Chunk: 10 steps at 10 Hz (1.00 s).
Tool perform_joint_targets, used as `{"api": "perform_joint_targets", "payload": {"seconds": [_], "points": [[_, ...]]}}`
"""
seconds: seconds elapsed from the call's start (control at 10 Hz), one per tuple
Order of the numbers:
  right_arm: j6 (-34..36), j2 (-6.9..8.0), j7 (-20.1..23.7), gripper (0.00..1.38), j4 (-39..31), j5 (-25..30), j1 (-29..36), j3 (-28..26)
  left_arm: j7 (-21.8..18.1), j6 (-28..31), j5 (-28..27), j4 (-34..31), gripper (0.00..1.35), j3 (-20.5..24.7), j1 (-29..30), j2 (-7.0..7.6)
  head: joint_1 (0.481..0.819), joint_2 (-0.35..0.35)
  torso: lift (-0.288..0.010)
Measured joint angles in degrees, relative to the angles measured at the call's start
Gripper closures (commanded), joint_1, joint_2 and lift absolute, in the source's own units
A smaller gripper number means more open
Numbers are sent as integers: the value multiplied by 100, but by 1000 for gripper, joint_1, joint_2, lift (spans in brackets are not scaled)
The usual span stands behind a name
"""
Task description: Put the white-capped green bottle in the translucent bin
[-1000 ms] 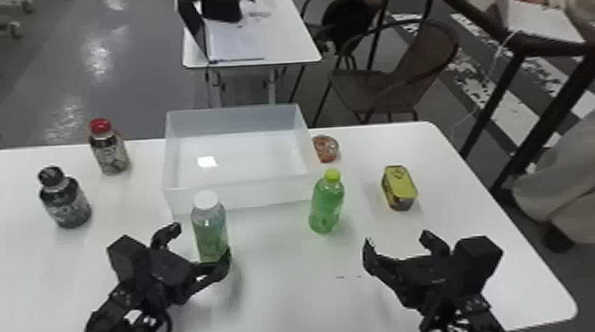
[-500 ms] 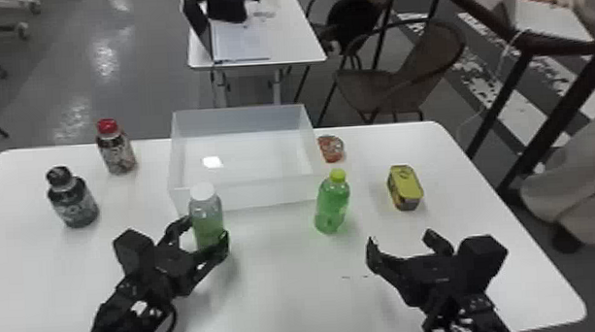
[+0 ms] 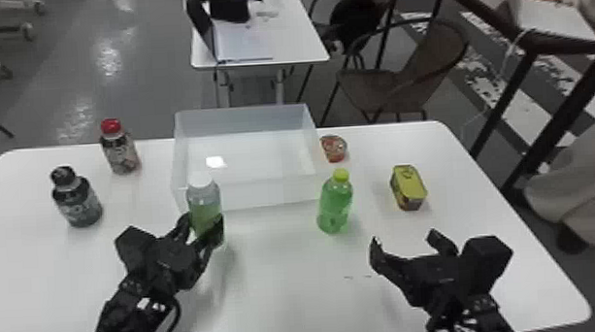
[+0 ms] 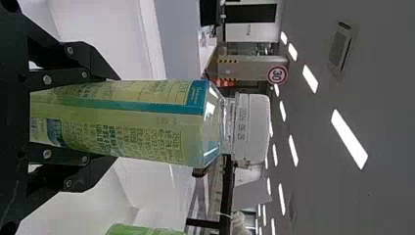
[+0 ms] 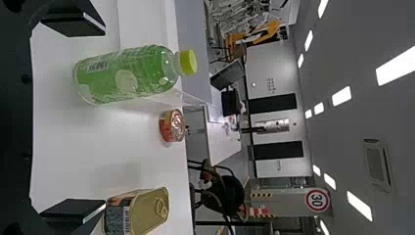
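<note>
Your head camera looks forward and down across the table from above. Turned on its side, your left wrist camera looks closely along the white-capped bottle toward the room and ceiling. Your right wrist camera, also sideways, faces the yellow-capped bottle from nearer than the head view, which shares it. Both wrist views take in a round sign.

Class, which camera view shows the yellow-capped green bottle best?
The right wrist view: the green bottle appears large and whole, yellow cap included. The head view shows it whole but smaller; the left wrist view's edge cuts it off.
</note>
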Motion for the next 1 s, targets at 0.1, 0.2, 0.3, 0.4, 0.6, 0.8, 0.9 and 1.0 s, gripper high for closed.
{"api": "perform_joint_targets", "payload": {"seconds": [0.1,0.2,0.3,0.4,0.6,0.8,0.9,1.0], "points": [[-1,0,0,61,-5,-1,4,0,361,292,-154,-708,831,-1,242,0,695,-109,-90],[-2,0,0,61,-14,-5,23,-3,527,625,-387,-1485,831,6,432,0,695,-100,-90],[-2,0,-1,61,-22,-9,38,-7,515,988,-557,-2082,829,-3,470,0,695,-100,-90],[-2,-1,-1,61,-22,-10,37,-8,391,1379,-645,-2432,829,-81,347,8,695,-108,-90],[-2,-16,4,61,25,-9,-49,2,-80,1798,-981,-2543,829,-329,-235,124,695,-140,-90],[-2,-18,46,61,102,7,-149,18,-521,1724,-1471,-2009,829,-517,-889,55,695,-164,-90],[-2,-18,53,61,141,11,-180,39,-660,1514,-1760,-1612,829,-493,-1173,18,695,-173,-90],[-2,-18,55,61,193,11,-214,73,-713,1326,-2062,-1216,829,-443,-1430,12,695,-166,-90]]}}
